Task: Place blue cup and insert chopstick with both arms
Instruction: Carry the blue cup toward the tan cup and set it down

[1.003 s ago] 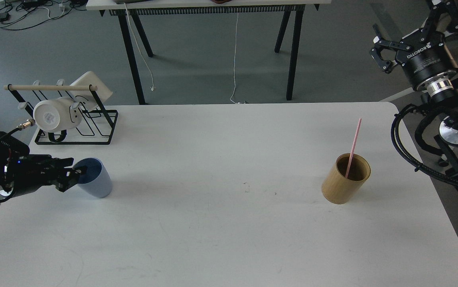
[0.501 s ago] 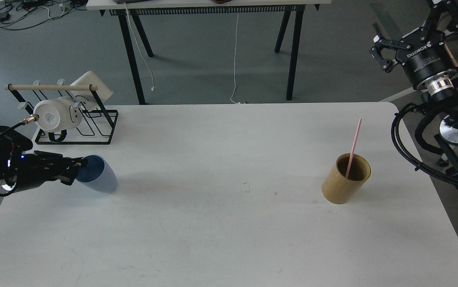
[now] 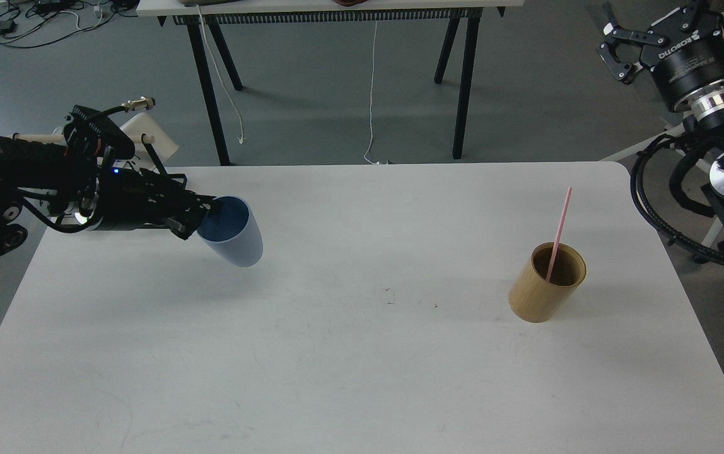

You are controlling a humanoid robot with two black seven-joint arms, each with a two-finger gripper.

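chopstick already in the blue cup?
No, the chopstick stands in the tan holder, while the blue cup is far left, held at the left gripper.

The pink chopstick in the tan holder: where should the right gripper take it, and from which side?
Probably the bare upper part of the chopstick, from above. Its lower end sits inside the tan holder, and it leans up and right, towards the right gripper.
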